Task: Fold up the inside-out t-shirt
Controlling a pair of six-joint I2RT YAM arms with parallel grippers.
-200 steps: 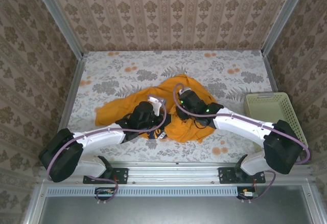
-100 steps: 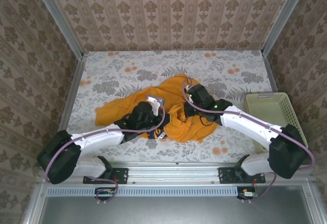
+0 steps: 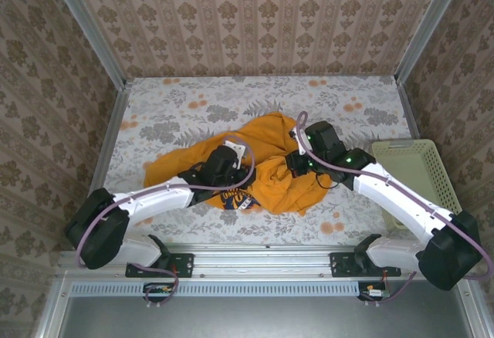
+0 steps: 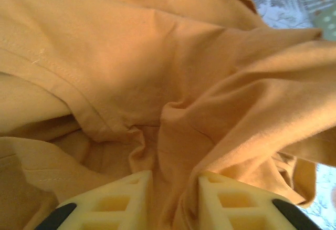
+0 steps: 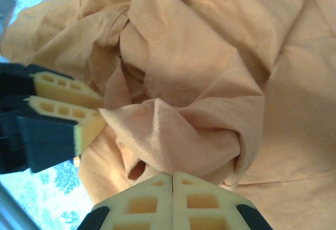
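The mustard-orange t-shirt [image 3: 266, 170] lies crumpled mid-table, with a bit of dark lettering [image 3: 236, 200] showing at its near edge. My left gripper [image 3: 234, 162] is on its left part; in the left wrist view the fingers [image 4: 123, 198] stand narrowly apart, opening around a thick fold of the t-shirt [image 4: 173, 135]. My right gripper [image 3: 296, 162] is at the shirt's right part. Its fingertips [image 5: 172, 180] meet on a raised fold of the t-shirt [image 5: 178, 130]. That fold stretches across to the left gripper's fingers [image 5: 63, 96].
A pale cream mesh basket [image 3: 401, 147] stands at the table's right edge, close beside the right arm. The floral tablecloth [image 3: 193, 106] shows behind and left of the shirt. Patterned walls close in the back and sides.
My right gripper has moved right and a little back, drawing cloth with it. The left gripper has edged slightly back. The shirt has bunched up between them.
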